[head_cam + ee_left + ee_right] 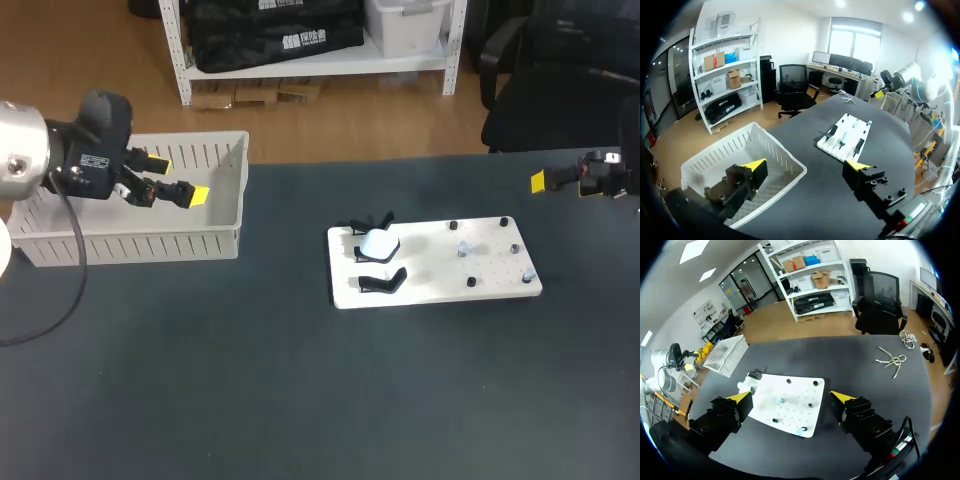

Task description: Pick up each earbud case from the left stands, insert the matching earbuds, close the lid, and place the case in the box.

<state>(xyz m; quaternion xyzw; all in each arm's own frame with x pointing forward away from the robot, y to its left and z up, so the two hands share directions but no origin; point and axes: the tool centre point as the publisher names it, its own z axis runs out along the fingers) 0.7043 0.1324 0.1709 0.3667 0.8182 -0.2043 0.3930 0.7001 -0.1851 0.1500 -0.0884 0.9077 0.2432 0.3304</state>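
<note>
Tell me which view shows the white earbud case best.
The head view: the earbud case shows whole, from above. The right wrist view shows it only small; in the left wrist view I cannot make it out.

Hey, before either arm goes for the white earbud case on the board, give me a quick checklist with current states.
1. Left pincer open and empty, near the white box: ok.
2. Right pincer open and empty: ok.
3. Earbud case seated on its stand: ok.
4. Case lid open: cannot tell.
5. Small pieces on the board are the earbuds: cannot tell.
</note>
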